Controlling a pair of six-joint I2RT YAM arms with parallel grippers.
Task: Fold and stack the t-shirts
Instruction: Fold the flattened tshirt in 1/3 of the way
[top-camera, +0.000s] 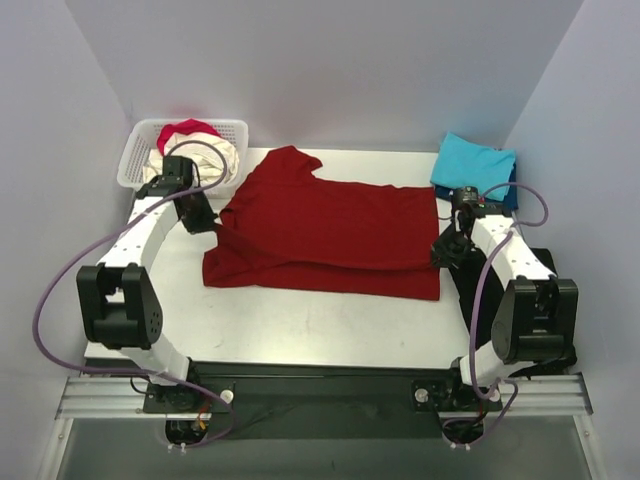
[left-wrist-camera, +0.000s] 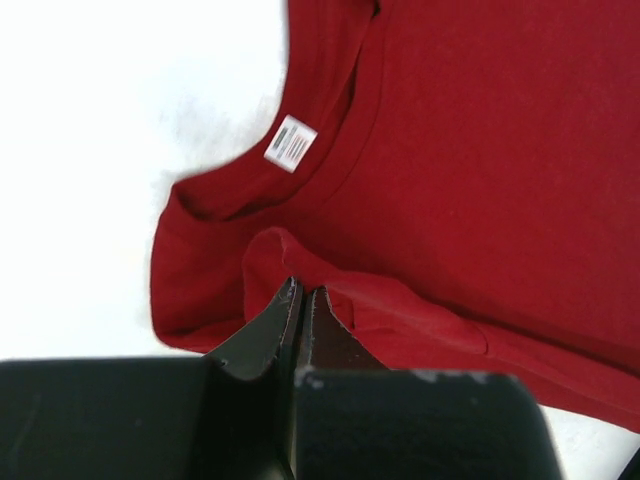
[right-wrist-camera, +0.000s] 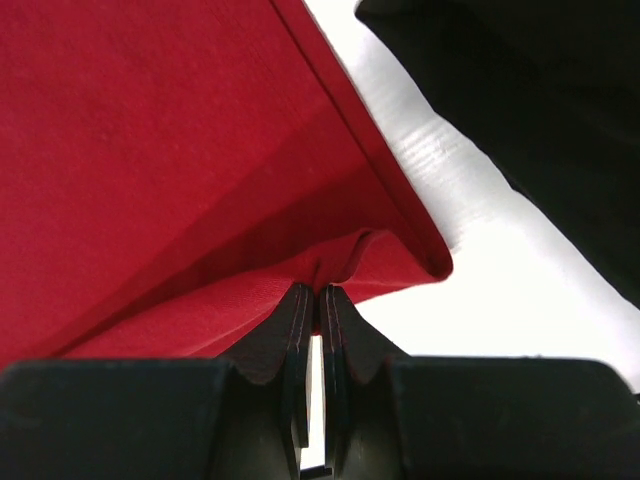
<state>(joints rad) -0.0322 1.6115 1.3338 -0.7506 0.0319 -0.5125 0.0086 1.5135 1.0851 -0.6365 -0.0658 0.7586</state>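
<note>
The dark red t-shirt (top-camera: 330, 230) lies flat in the middle of the white desk (top-camera: 300, 325). It is soft and plain, and it lies sideways. Its neck hole (top-camera: 300, 158) points to 9 o'clock and its bottom edge is at 3 o'clock. A long fold line runs along the side at 6 o'clock, so the cloth looks double there.

My left pincer (top-camera: 205, 222) is at the 9 o'clock side of the shirt. Its tips are pressed together on a little bump of red cloth by the short sleeve. My right pincer (top-camera: 445, 250) is at the 3 o'clock side. It is pinching the bottom corner of the same shirt.

From the top I can see the other shirts. The turquoise t-shirt (top-camera: 472, 162) sits folded at 2 o'clock on top of the navy blue t-shirt (top-camera: 512, 190). The cream t-shirt (top-camera: 225, 158) and the pink-red t-shirt (top-camera: 185, 130) are bunched in the white basket (top-camera: 135, 160) at 10 o'clock.

My wrist views show small things the top view does not. The left one shows a small white tag (left-wrist-camera: 290, 143) inside the neck. The right one shows the cloth pulled up into a little tent at my tips.
</note>
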